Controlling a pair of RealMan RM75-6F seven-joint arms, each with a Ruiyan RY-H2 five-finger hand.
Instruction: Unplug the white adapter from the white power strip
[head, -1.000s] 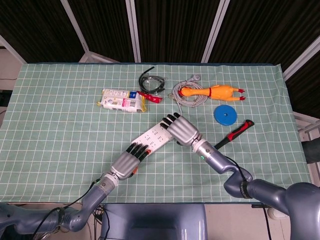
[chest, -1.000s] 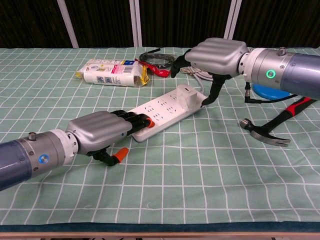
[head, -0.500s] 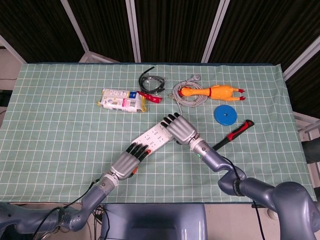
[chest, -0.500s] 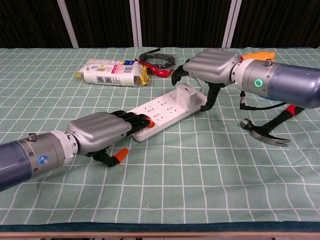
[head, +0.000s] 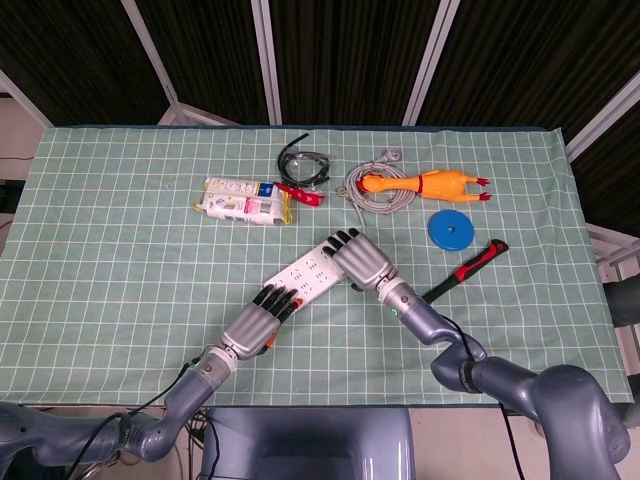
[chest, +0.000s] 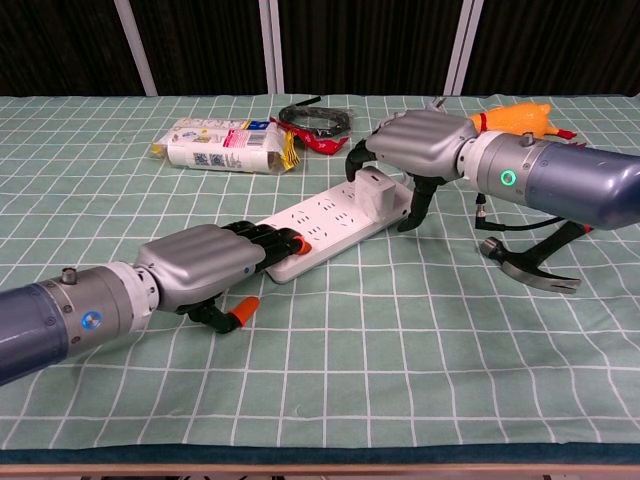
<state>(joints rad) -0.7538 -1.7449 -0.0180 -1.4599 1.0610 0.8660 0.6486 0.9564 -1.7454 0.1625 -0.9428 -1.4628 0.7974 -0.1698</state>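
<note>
White adapter (chest: 379, 189) sat plugged into the far end of the white power strip (chest: 330, 222), near the middle of the table (head: 120, 260). The right hand (chest: 420, 145) arched over it, fingers curled down on either side, yet whether they actually gripped the adapter could not be told from either view. The left hand (chest: 205, 262) rested palm-down on the strip's near end, fingers laid flat across it, pinning rather than grasping.

The likeliest failure seemed to be a pull before the fingers had closed on the adapter: they could slide off its smooth sides. A slanted pull could drag the whole strip (the left hand only pressed on one end) or bind the prongs.

The strip's long axis ran diagonally, from near-left to far-right. The adapter stood upright on it, so a straight upward lift looked right.
</note>
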